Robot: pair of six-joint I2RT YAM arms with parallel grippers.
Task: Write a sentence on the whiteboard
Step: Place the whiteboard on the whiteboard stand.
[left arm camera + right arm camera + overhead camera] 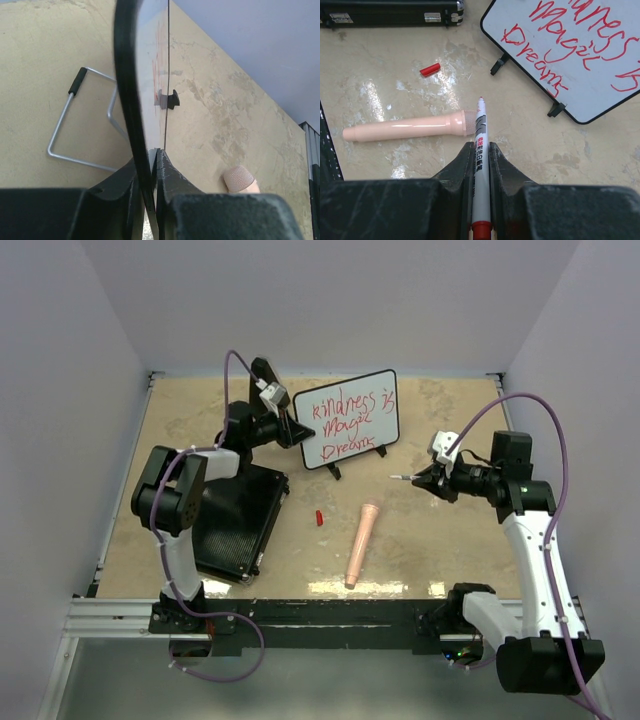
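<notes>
I see the whiteboard (350,418) standing on its legs toward the far middle of the table (450,550), with its red writing facing the arms. Open tabletop lies to the right of the board and in front of it. On the nearer stretch a red cap (318,517) and a peach microphone-shaped object (362,540) lie apart from each other. The black ribbed case (235,525) fills the near left, under my left arm. That arm reaches forward over the case with its forearm angled right, putting the left gripper (296,430) at the board's left edge. In the left wrist view its fingers (172,175) clamp the black frame from both sides, with the wire stand (65,125) behind. My right arm is bent at the elbow, wrist turned left. The right gripper (428,480) sits near the board's lower right corner without touching it, clenched on a marker (481,125) whose tip points left across the table
</notes>
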